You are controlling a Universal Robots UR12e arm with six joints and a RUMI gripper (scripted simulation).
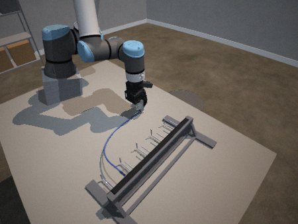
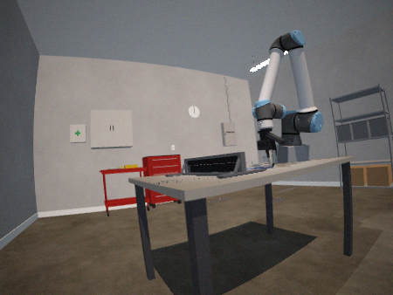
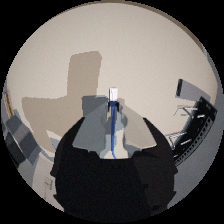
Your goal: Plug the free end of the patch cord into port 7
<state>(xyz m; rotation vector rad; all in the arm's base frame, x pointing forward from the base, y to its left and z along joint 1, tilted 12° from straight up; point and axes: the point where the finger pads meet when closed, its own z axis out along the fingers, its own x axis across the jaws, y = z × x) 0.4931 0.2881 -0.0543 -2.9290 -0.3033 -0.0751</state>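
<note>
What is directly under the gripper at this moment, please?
The gripper is shut on the plug of the blue patch cord. Beneath lie the bare tabletop and its shadow. Whether the plug touches the table cannot be seen; the fingers cover its rear.
</note>
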